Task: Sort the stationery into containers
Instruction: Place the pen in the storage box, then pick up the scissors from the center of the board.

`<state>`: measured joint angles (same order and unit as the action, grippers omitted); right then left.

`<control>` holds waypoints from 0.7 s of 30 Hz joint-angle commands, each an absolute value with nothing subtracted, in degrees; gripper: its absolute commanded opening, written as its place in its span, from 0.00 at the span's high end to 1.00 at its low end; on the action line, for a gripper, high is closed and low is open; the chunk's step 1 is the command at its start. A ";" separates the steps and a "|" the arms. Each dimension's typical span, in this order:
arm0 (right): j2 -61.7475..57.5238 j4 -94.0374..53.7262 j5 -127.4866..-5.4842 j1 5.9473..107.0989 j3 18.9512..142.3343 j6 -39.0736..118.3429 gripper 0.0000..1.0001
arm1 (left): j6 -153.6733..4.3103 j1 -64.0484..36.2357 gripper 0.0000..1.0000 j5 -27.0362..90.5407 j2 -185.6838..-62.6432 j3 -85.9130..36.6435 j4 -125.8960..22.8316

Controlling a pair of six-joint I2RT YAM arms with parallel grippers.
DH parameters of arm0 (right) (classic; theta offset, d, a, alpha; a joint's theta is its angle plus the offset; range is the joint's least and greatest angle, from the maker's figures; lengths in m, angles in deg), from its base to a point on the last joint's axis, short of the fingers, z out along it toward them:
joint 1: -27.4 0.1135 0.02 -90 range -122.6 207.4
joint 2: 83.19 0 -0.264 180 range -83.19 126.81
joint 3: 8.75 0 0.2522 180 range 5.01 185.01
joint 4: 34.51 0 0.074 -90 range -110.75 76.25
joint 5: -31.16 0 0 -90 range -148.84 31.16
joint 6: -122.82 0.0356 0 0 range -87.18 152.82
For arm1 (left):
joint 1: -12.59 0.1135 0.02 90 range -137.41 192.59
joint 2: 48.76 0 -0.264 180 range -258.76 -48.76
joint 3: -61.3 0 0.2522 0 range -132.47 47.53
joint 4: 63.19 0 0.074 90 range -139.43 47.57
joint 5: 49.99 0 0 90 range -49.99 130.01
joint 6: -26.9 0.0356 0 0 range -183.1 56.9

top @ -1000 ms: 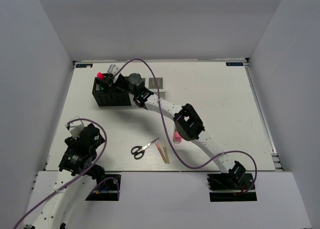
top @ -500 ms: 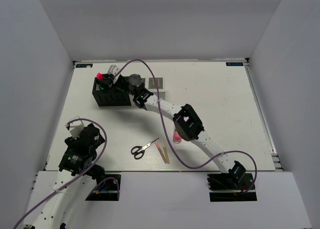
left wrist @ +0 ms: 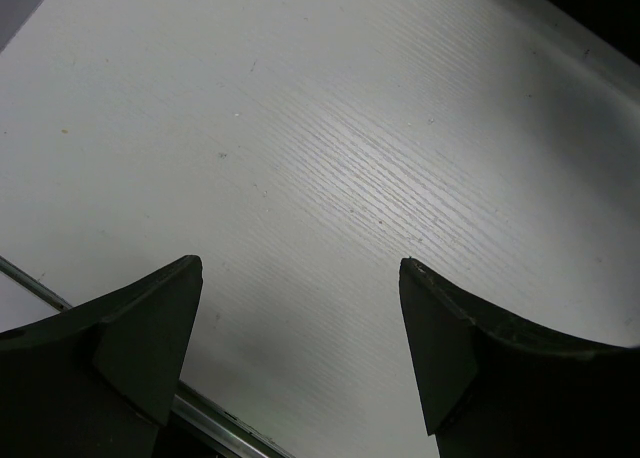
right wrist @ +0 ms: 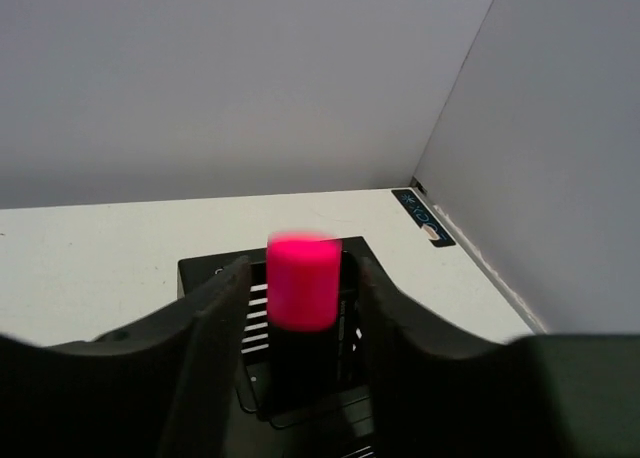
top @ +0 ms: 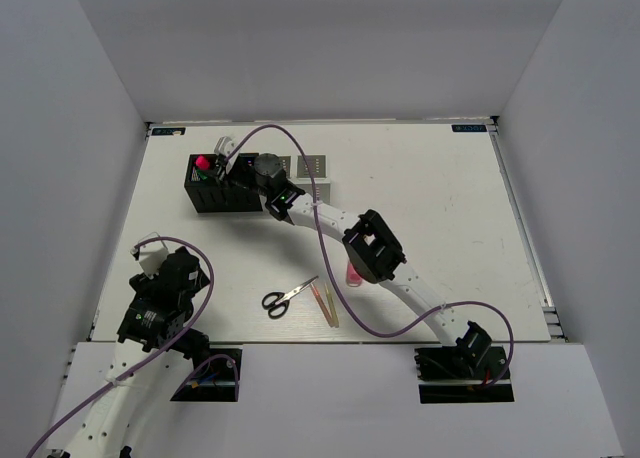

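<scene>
1. The right gripper (right wrist: 300,268) has its jaws narrowly parted, with a sliver of gap on each side of the pink-capped marker (right wrist: 303,293). The marker stands in the black organizer (top: 225,200) at the table's 11 o'clock.
2. The cap looks blurred, so the marker may not be settled. A sideways retreat could clip it and tip it out.
3. A snagged finger might drag the organizer toward the light organizer (top: 312,166) at its 3 o'clock.
4. The pink pen (top: 352,274) lies under the right elbow, so a low swing could sweep it away.
5. The left gripper (left wrist: 300,278) is spread wide over bare table at 8 o'clock and holds nothing.

A white table (top: 430,208) stands between plain grey walls (top: 320,48).
</scene>
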<state>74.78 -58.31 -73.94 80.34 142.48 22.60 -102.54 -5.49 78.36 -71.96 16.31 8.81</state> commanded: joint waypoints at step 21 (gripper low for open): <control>50.94 -30.87 -69.46 77.41 139.38 21.93 0.27 | -87.20 -5.16 0.95 52.98 -74.15 16.95 -0.82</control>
